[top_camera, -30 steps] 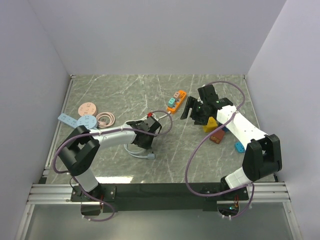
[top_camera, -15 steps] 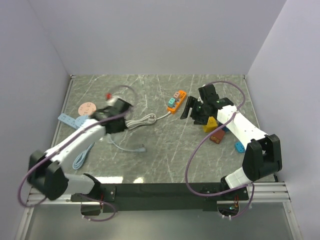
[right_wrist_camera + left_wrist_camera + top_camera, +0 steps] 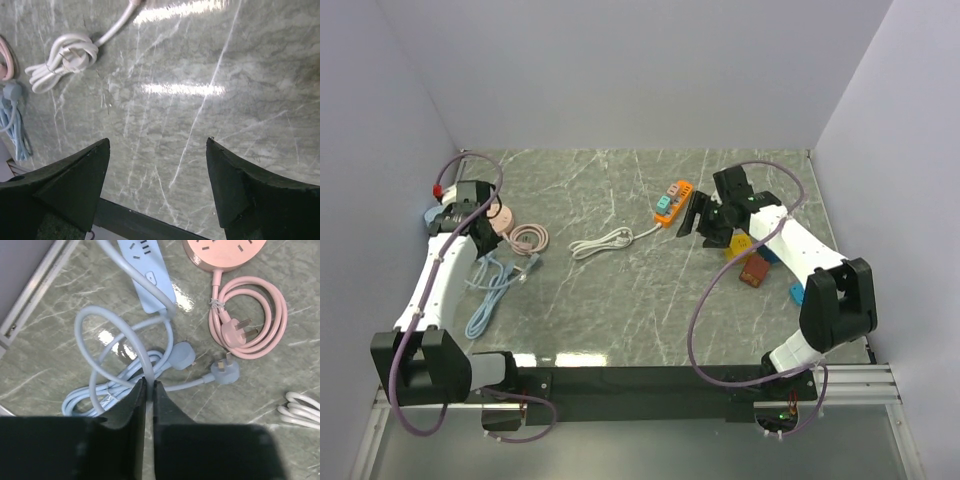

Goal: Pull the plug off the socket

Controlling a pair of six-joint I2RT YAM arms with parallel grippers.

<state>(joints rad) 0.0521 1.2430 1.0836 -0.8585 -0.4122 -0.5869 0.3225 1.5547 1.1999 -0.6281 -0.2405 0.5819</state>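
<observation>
The teal plug [image 3: 664,204] in the orange power strip [image 3: 678,188] lies just left of my spread right hand [image 3: 703,218] (left hand [image 3: 148,381], pinching pale blue cable [image 3: 107,392], well apart).

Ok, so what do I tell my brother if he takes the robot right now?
Left claw: shut on a blue cable, by the blue power strip.
Right claw: open, empty, near the orange power strip.
Done: both blue plugs lie loose on the table, in no socket.
Left: release the cable; check the orange strip's sockets, too small to tell.
</observation>
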